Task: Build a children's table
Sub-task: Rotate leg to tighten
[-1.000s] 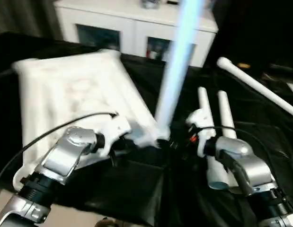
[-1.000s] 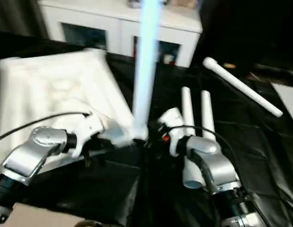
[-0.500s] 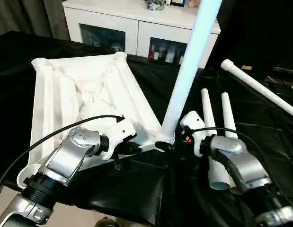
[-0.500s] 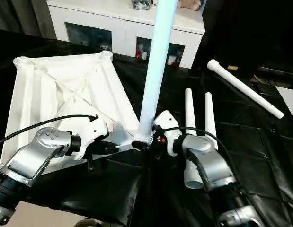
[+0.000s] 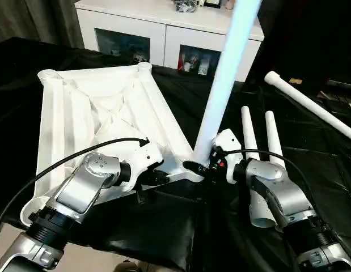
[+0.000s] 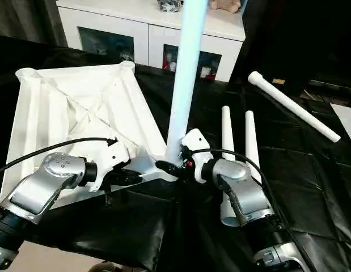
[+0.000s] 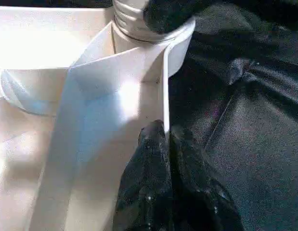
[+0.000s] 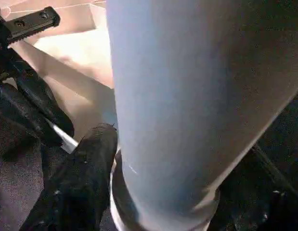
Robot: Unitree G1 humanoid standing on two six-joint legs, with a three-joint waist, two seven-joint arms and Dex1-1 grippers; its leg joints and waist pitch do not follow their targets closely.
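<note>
The children's table top (image 5: 96, 107) lies upside down on the black cloth, ribs facing up. One white leg (image 5: 220, 96) stands upright in the socket (image 7: 139, 29) of the top's near right corner. My left gripper (image 5: 161, 177) is shut on the top's thin rim wall (image 7: 164, 86), just beside that socket. My right gripper (image 5: 201, 167) is closed around the base of the upright leg; one finger (image 8: 84, 183) lies against its collar. Two more legs (image 5: 247, 136) lie side by side to the right, and a third leg (image 5: 308, 105) lies farther back right.
A white cabinet (image 5: 158, 39) with glass-fronted doors stands behind the work area. Black quilted cloth (image 5: 311, 164) covers the surface, with folds near its front edge. A black cable (image 5: 62, 161) arcs over my left forearm.
My right gripper has moved in from beside the leg's base and closed around it. The leg now stands a little more upright. The left gripper has kept its hold on the rim.
</note>
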